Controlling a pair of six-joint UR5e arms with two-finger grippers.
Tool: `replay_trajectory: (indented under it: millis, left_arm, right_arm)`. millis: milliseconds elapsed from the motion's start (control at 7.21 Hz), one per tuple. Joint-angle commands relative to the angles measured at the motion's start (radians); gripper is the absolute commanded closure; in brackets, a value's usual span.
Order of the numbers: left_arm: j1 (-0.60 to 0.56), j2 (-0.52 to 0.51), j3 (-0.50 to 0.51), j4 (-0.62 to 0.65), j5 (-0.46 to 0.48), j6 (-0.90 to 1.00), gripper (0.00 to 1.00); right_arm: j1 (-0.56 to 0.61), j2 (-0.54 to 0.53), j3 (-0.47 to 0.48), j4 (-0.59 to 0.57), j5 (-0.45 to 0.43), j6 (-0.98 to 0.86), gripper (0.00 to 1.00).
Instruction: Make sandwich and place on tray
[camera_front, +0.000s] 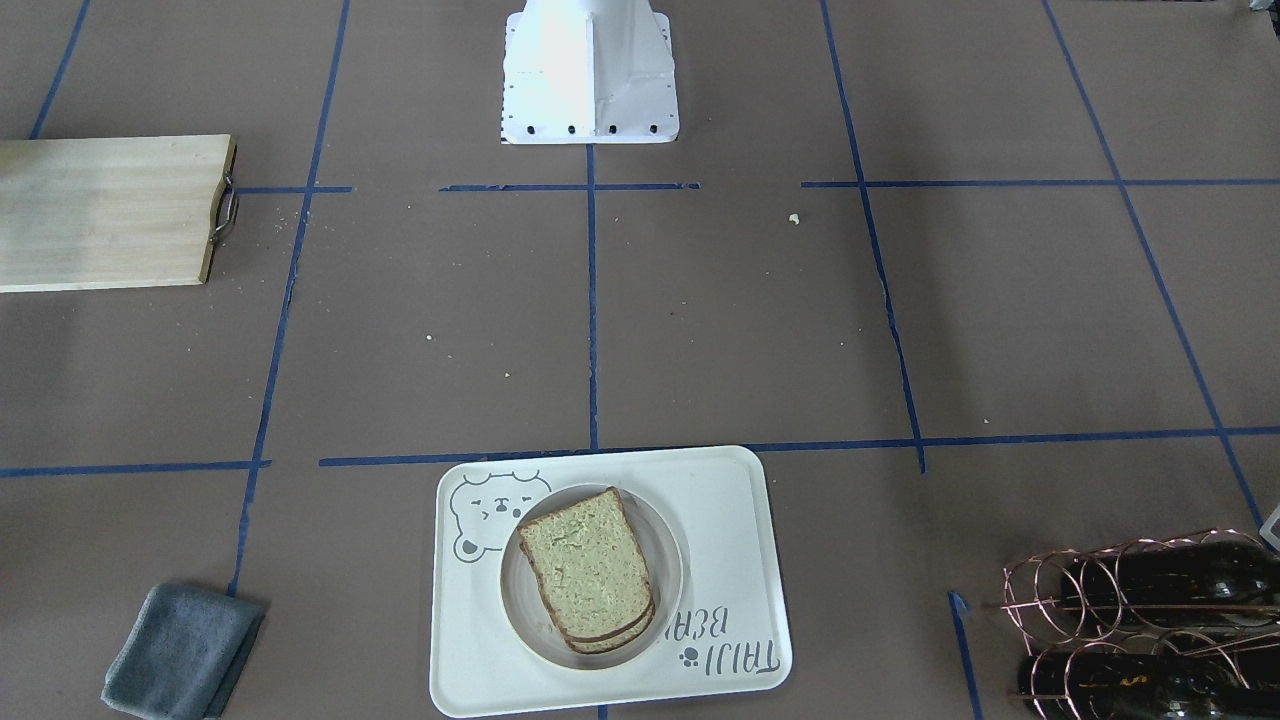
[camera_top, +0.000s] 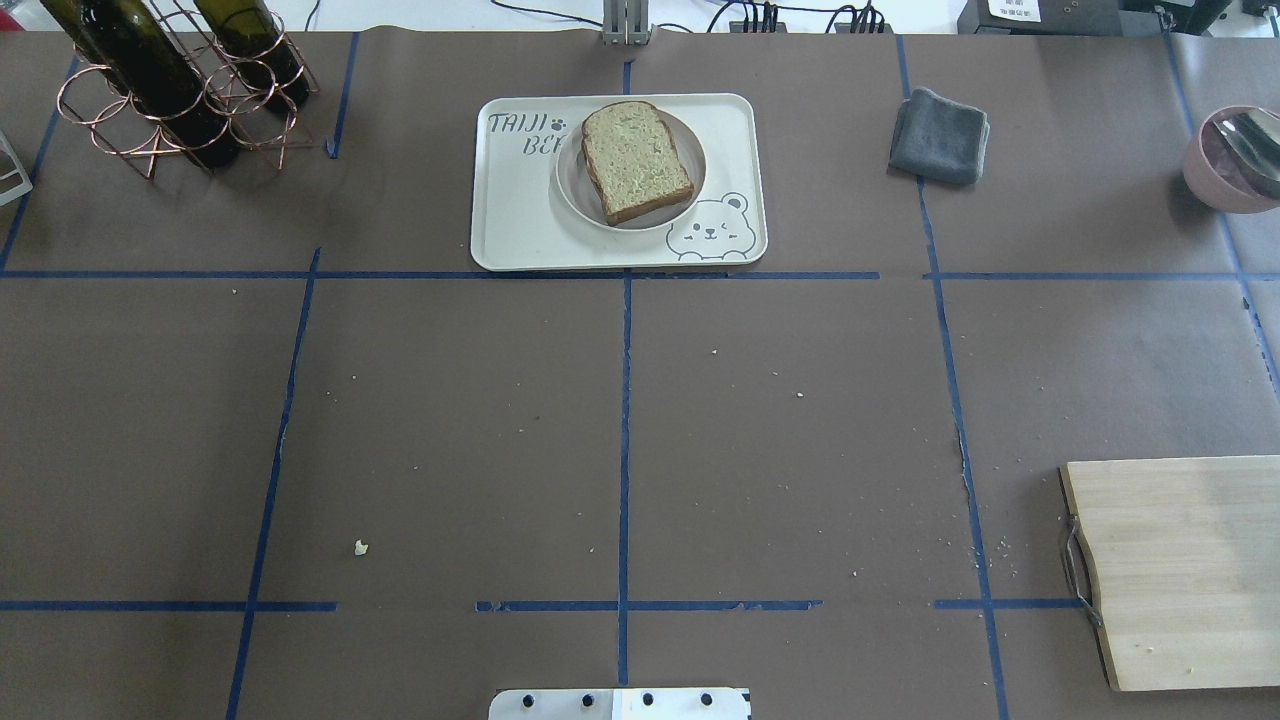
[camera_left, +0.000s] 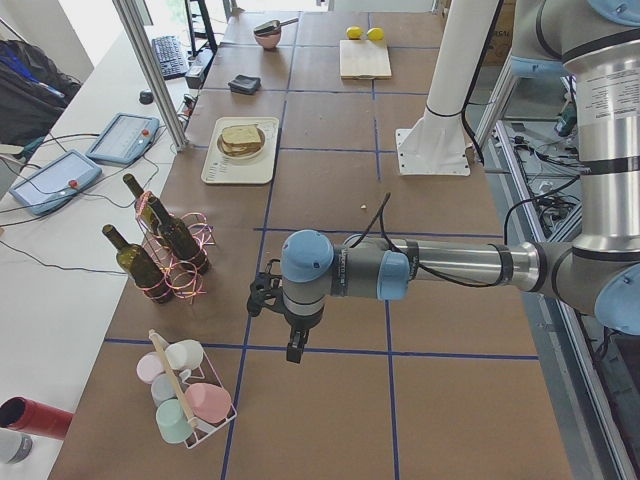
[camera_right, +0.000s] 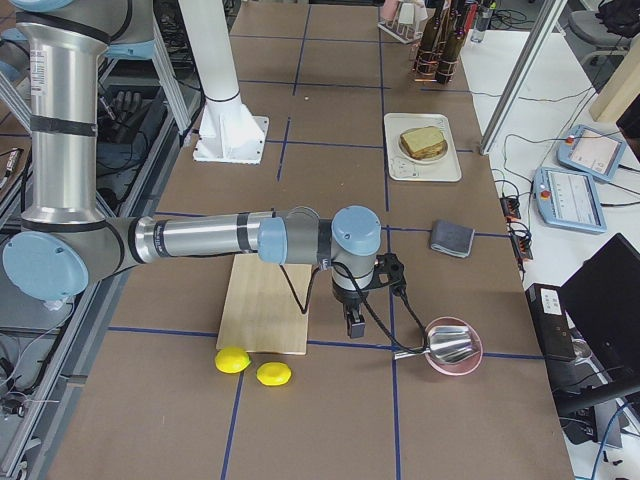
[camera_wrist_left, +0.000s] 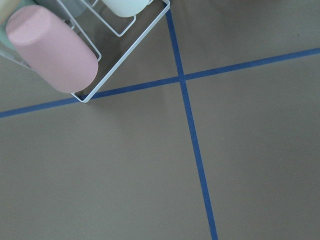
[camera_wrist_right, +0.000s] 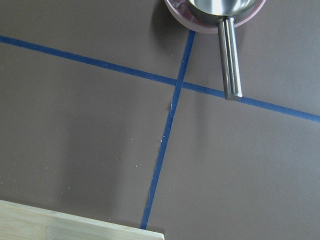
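Observation:
The sandwich (camera_front: 590, 570) is two stacked bread slices with dark crust on a small round white plate (camera_front: 672, 560), which stands on the cream bear tray (camera_front: 720, 520). The egg is hidden. The sandwich also shows in the overhead view (camera_top: 636, 160) on the tray (camera_top: 520, 220) at the table's far middle. My left gripper (camera_left: 297, 350) hangs over the table far from the tray, near a cup rack; I cannot tell whether it is open. My right gripper (camera_right: 355, 328) hangs beside the cutting board, by a pink bowl; I cannot tell its state either.
A wooden cutting board (camera_top: 1180, 570) lies at the near right, a grey cloth (camera_top: 940, 135) right of the tray, a wire rack of wine bottles (camera_top: 170, 90) at the far left. A pink bowl with a metal ladle (camera_right: 452, 345), two lemons (camera_right: 252, 366), a cup rack (camera_left: 185, 395).

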Motion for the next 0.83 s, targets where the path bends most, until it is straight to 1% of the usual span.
replay_trajectory:
  millis: [0, 139, 277, 693]
  left_arm:
    - [0.003, 0.005, 0.004, 0.001, -0.001, 0.000, 0.00]
    - [0.006, -0.007, 0.031, -0.006, -0.001, 0.000, 0.00]
    - [0.008, -0.028, 0.042, -0.005, 0.000, 0.000, 0.00]
    - [0.008, -0.029, 0.033, -0.002, -0.001, 0.002, 0.00]
  right_arm:
    - [0.000, 0.000, -0.030, 0.004, -0.002, 0.001, 0.00]
    - [0.000, 0.000, -0.056, 0.003, 0.004, 0.005, 0.00]
    - [-0.002, 0.000, -0.063, 0.003, 0.005, 0.005, 0.00]
    - [-0.003, 0.000, -0.063, 0.003, 0.014, 0.003, 0.00]
